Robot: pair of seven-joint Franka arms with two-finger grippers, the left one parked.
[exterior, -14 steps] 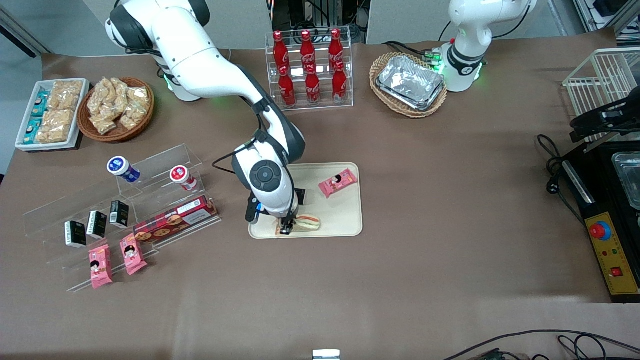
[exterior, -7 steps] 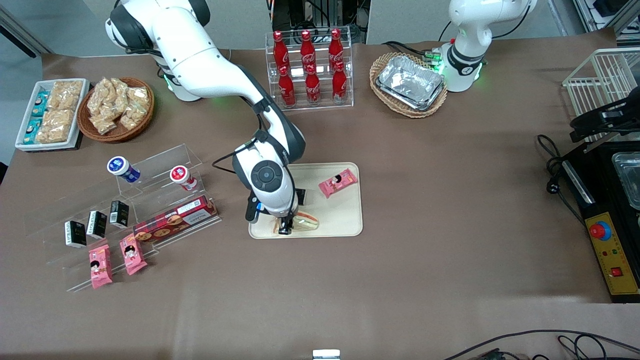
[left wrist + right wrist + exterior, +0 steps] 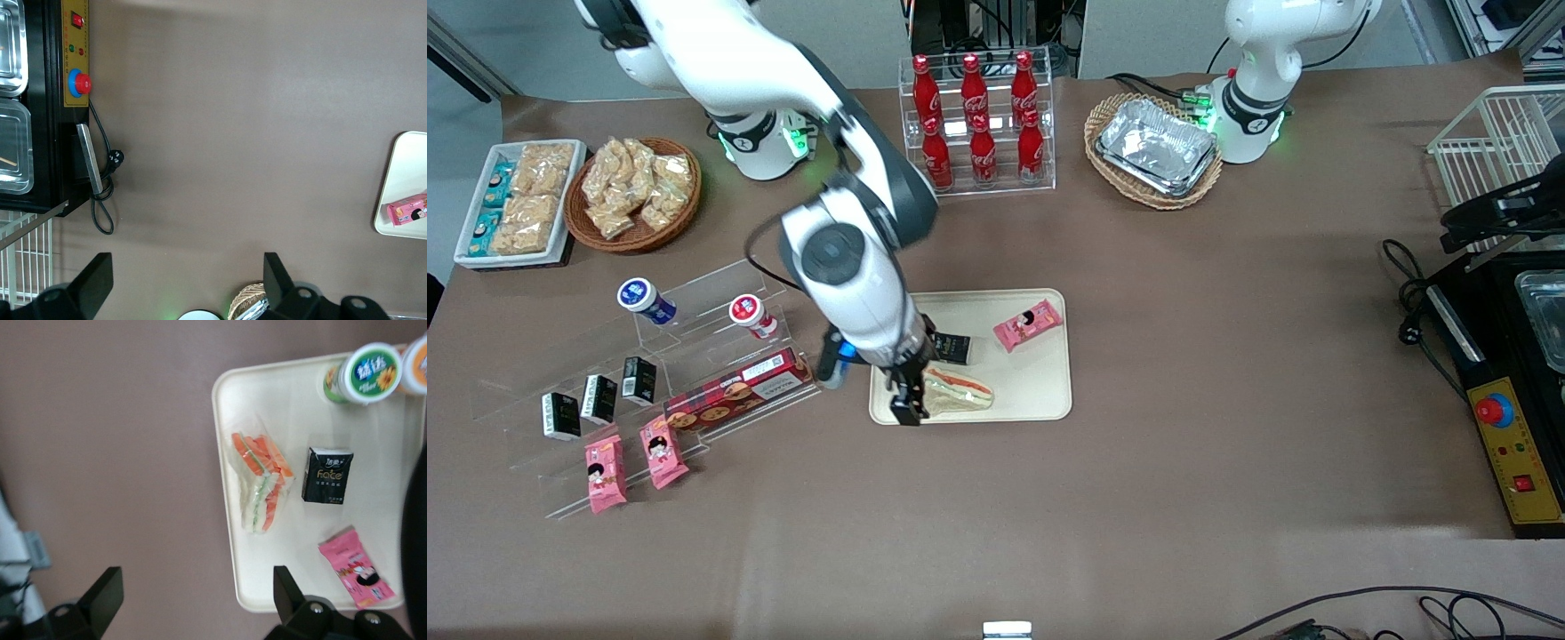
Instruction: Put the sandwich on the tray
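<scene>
Sandwich [image 3: 959, 391] lies released on tray [image 3: 1040, 391]; end effector [image 3: 905, 404] — fingers spread, empty — has lifted away.

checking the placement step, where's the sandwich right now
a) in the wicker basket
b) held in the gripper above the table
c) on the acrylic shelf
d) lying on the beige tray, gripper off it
d: the sandwich lies on the tray beside the black packet, and the open gripper is raised clear of it.

Robot lab staged as snack shop: table [image 3: 1183, 356] held acrylic cola rack [image 3: 976, 124], snack baskets [image 3: 633, 191], emergency-stop box [image 3: 1513, 453], cabling.
</scene>
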